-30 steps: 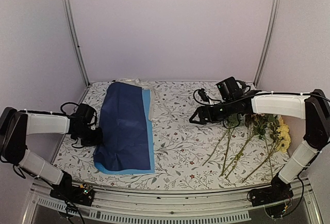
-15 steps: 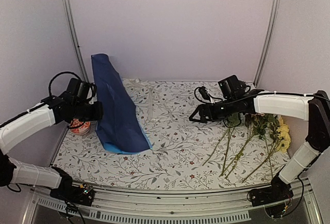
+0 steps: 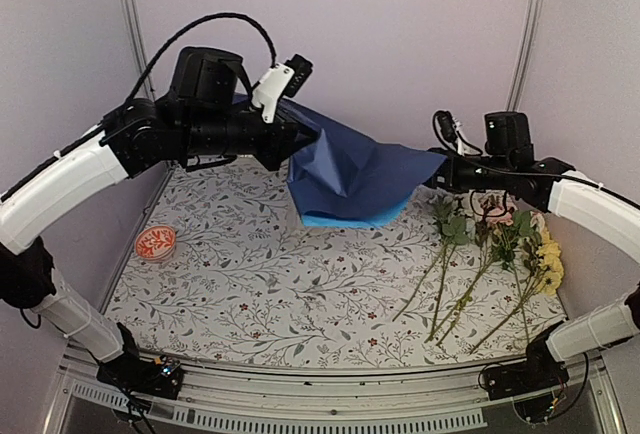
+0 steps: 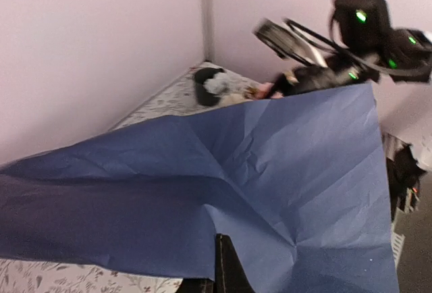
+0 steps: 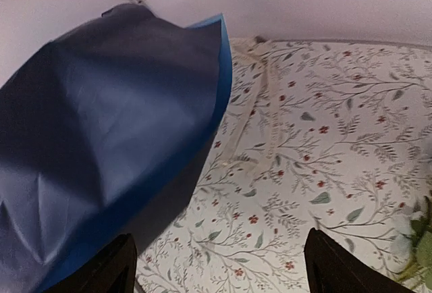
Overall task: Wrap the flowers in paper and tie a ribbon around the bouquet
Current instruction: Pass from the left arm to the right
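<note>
Left gripper [image 3: 308,140] pinches the paper [image 3: 360,169], sheet hanging ahead of it off the table [image 3: 250,284]; right gripper [image 3: 441,170] gapes wide beside the far corner, maybe touching.

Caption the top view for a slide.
Left arm, jaws shut, holds the paper aloft; right arm, jaws open, hovers beside it; flowers lie on the table.

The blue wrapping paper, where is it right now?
Top view: the paper hangs over the back middle of the table, pinched by the left end effector, its other corner beside the right end effector.
</note>
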You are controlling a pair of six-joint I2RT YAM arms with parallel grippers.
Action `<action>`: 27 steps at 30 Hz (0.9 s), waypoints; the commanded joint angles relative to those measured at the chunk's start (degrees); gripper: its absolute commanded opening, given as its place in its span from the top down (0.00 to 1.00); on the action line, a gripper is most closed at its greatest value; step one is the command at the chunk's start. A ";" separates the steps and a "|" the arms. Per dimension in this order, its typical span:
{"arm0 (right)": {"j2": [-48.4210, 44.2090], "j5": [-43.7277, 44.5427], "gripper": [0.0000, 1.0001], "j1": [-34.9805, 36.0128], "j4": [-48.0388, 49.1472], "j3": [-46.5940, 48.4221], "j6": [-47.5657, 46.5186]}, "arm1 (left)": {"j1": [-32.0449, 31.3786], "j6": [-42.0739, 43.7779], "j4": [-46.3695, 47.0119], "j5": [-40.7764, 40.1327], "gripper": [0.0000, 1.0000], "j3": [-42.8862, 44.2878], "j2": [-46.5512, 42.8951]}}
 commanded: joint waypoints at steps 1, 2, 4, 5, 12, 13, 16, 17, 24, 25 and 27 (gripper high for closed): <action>-6.57 15.58 0.11 -4.67 -8.85 -1.23 2.19 | -2.65 6.23 0.38 20.48 1.00 -1.78 1.34; -8.36 18.20 0.10 -5.22 -11.07 -1.42 1.68 | -2.61 6.03 3.47 21.99 1.00 -4.79 0.14; -11.56 24.61 0.09 -5.86 -15.13 -1.61 0.53 | -2.43 6.10 8.14 22.90 1.00 -11.66 -2.63; -12.97 28.20 0.08 -5.95 -17.43 -1.63 0.01 | -2.14 5.90 10.20 23.36 1.00 -15.12 -3.80; -14.92 27.02 0.08 -6.28 -20.41 -3.96 -1.65 | 4.51 -12.33 31.54 34.01 1.00 -37.04 -3.48; -13.87 20.98 0.08 -6.27 -19.21 -4.59 -2.14 | 5.03 -14.88 31.98 33.60 1.00 -38.21 -1.93; -8.36 8.87 0.13 -6.21 -17.89 -5.88 -2.74 | 7.08 -23.10 33.89 32.35 1.00 -42.51 2.00; -7.40 7.91 0.14 -6.13 -18.08 -6.52 -1.45 | 7.82 -25.86 35.48 31.60 1.00 -44.66 2.34; -9.58 -5.18 0.20 -6.14 -0.02 -22.95 11.11 | 8.76 -31.19 42.55 31.31 1.00 -52.18 3.95; -8.78 -7.04 0.22 -6.20 3.58 -24.64 12.58 | 8.70 -31.17 42.53 31.44 1.00 -52.39 4.45; -6.11 -9.93 0.25 -6.01 8.88 -25.98 15.14 | 8.74 -31.29 42.53 31.61 1.00 -52.90 5.25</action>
